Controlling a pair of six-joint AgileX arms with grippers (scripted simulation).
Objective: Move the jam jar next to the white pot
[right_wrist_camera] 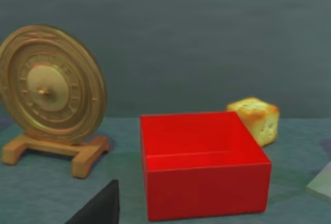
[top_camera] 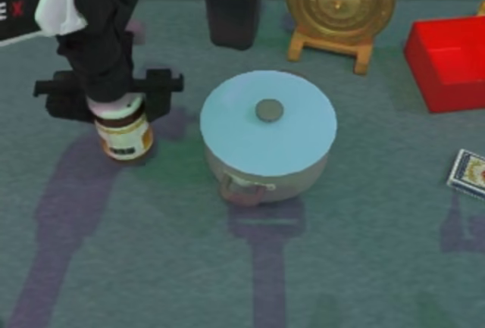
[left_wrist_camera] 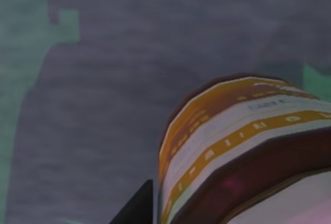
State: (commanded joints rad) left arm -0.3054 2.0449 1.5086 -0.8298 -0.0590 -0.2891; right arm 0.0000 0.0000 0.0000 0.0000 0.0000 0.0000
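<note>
The left gripper has its fingers closed around the lid end of the jam jar, near the desk's left edge and well left of the white pot. The jar stands nearly upright, long axis vertical, its base leaning slightly toward the front edge. Its dark brown contents show above and below a white-and-orange label. The pot is lidded, with a grey knob. The red box by the right edge is open and holds nothing. The right gripper is out of sight but for a dark finger in its own wrist view.

Dim even light, long soft shadows
</note>
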